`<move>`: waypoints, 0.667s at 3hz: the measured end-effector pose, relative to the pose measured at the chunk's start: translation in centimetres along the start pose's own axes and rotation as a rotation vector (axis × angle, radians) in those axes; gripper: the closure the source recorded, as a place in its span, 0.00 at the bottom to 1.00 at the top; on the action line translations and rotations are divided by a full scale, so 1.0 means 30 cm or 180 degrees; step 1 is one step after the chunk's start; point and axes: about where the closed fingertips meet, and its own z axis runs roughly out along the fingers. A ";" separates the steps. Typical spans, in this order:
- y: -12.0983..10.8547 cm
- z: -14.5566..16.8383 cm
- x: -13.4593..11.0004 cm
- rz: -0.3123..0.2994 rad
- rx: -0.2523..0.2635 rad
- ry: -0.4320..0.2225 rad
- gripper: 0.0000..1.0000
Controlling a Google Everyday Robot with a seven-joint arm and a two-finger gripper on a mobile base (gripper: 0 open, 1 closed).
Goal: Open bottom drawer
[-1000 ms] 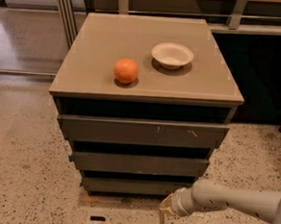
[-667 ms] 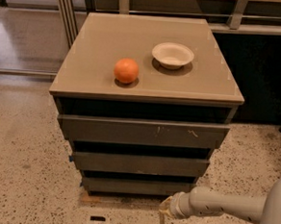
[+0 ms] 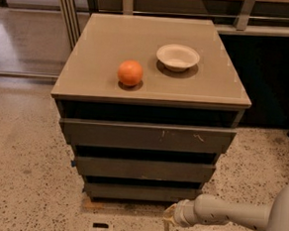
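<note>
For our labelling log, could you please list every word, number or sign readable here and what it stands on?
None: no text can be read anywhere.
The pale marks on the top drawer front are scratches, not letters.
The bottom drawer, orange and bowl are unmarked.
The gripper, low in front of the bottom drawer's right end, shows no label.

Seemingly unobstructed pincer (image 3: 170, 219) before bottom drawer (image 3: 141, 192)

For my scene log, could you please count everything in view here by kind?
Drawers: 3 (top drawer, middle drawer, bottom drawer)
Orange: 1
Bowl: 1
Gripper: 1, low near the floor, before the bottom drawer's right end
Total: 6
</note>
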 end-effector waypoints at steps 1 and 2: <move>-0.019 0.016 0.014 -0.0110 0.0027 -0.0063 0.28; -0.073 0.067 0.031 -0.0200 0.0013 -0.0203 0.00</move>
